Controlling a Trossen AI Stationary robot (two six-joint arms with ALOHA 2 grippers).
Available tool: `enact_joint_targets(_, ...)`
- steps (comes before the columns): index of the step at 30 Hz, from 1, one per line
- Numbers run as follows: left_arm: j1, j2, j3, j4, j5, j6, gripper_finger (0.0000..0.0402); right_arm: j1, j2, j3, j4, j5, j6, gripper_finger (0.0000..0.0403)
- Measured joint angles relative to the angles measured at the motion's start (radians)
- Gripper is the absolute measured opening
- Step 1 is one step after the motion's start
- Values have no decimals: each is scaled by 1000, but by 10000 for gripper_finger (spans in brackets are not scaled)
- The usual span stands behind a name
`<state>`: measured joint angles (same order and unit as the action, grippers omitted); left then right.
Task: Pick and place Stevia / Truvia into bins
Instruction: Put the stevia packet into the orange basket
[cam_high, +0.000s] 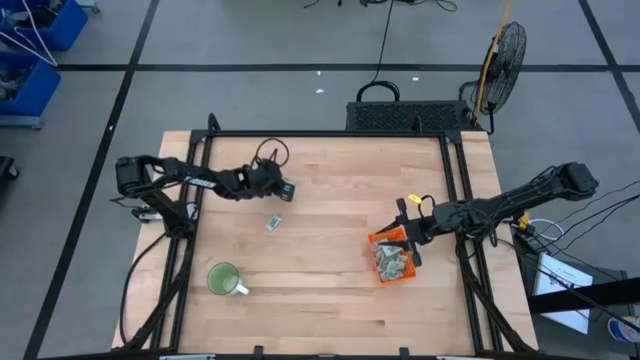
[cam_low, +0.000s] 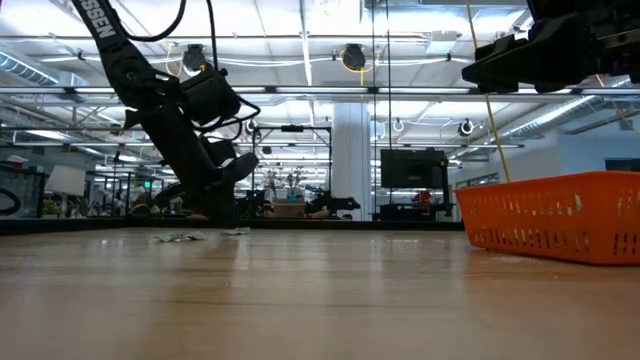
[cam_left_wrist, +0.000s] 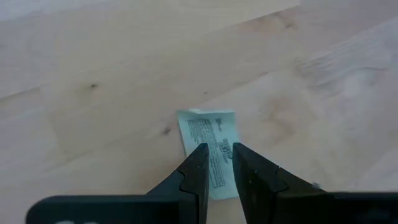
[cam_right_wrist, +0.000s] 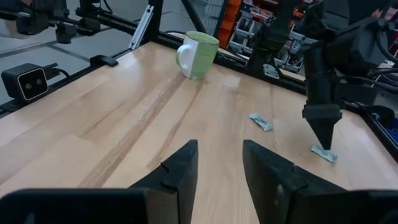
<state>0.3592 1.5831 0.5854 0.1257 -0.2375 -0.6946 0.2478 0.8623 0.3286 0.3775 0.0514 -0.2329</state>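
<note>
Two dark fingers (cam_left_wrist: 198, 171) of the left gripper (cam_left_wrist: 216, 163) fill the bottom of the left wrist view. They stand close together with only a thin gap. They point down at one small flat paper sachet (cam_left_wrist: 211, 146) lying on the table. The sachet is pale green and white with tiny print on it. The fingertips are right over it, but I cannot tell if they touch it.

The table (cam_high: 330, 290) is pale wood with long grain lines. From above, the left arm reaches in from the left side, bent at the elbow, with its gripper (cam_high: 285, 191) over the back left part of the table. A second sachet (cam_high: 272, 223) lies near it, apart from the gripper. A round green mug (cam_high: 224, 279) with a white handle stands nearer the front left.

The orange tray (cam_high: 386, 239) is bright plastic with low walls. It sits on the right side of the table, and a heap of sachets (cam_high: 393, 263) lies inside it. The right arm stretches in from the right side, and its gripper (cam_high: 410, 232) hangs at the tray. The right wrist view shows its fingers (cam_right_wrist: 180, 168) spread apart and holding nothing.

The low view shows the tray wall (cam_low: 560, 215) has a mesh pattern. The right wrist view alone shows both loose sachets and the mug (cam_right_wrist: 200, 55) together.
</note>
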Motion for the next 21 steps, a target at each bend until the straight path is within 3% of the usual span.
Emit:
enact_joint_targets(17, -62, 115, 5, 1, -123, 70, 75, 0, 0, 0, 0, 0, 0, 118)
enact_joint_targets(21, -68, 116, 5, 0, -124, 109, 36, 0, 0, 0, 0, 0, 0, 118)
